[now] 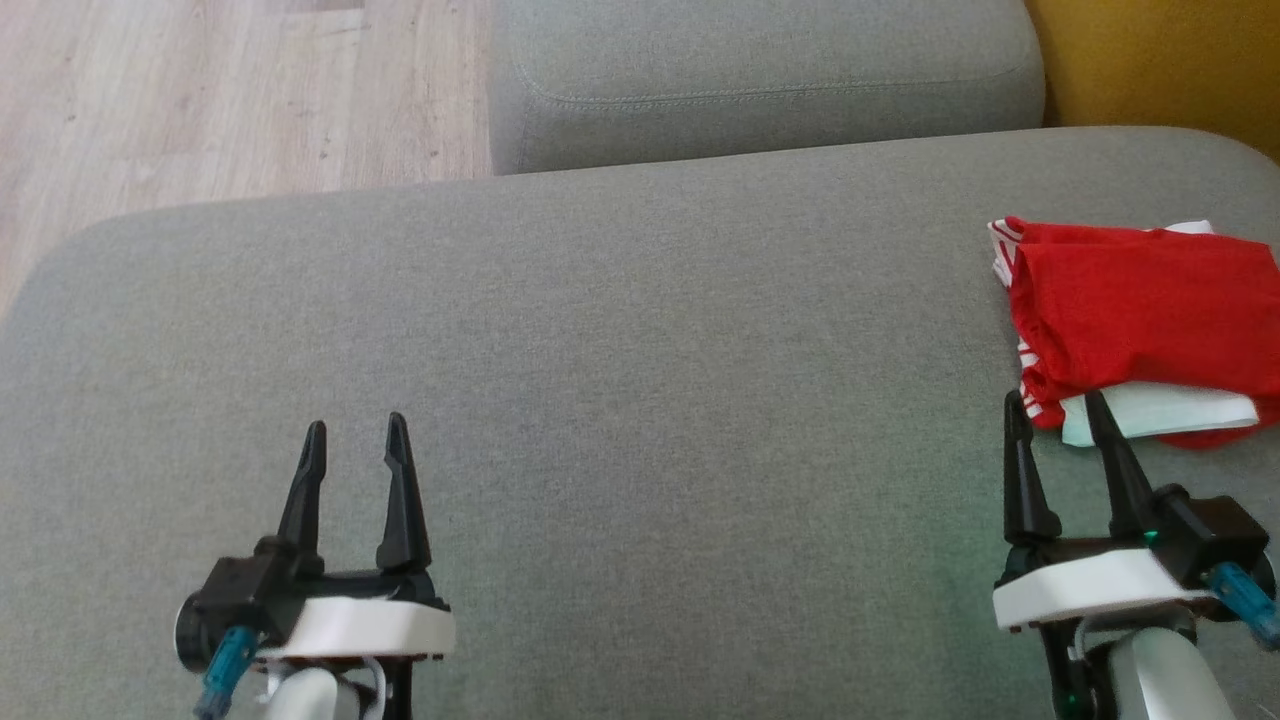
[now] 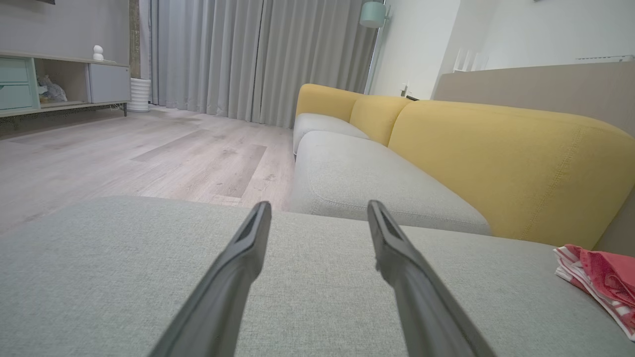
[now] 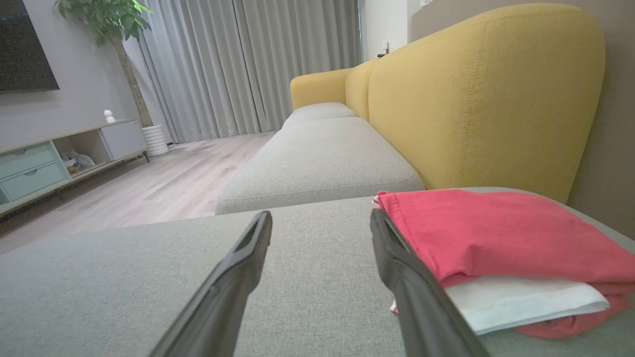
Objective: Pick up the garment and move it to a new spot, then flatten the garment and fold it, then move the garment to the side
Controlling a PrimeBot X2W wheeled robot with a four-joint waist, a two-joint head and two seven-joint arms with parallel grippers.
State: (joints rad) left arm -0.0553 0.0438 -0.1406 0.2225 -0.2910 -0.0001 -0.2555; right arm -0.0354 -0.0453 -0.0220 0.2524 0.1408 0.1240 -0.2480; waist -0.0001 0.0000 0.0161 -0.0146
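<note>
Both grippers sit over the near edge of the large grey seat cushion (image 1: 640, 400); the left gripper (image 1: 357, 422) is over its near left part, fingers spread apart and holding nothing; the right gripper (image 1: 1053, 396) is over its near right part, likewise spread and empty, fingertips just at the garment's near edge, contact unclear; the garment (image 1: 1140, 300) lies folded on the cushion's right side, red cloth on top, a white layer showing beneath, striped trim at its left edge; beyond the cushion's far edge lies a second grey cushion (image 1: 760, 80); past its far left corner runs pale wood floor (image 1: 200, 90); past its far right corner rises a yellow backrest (image 1: 1160, 60).
</note>
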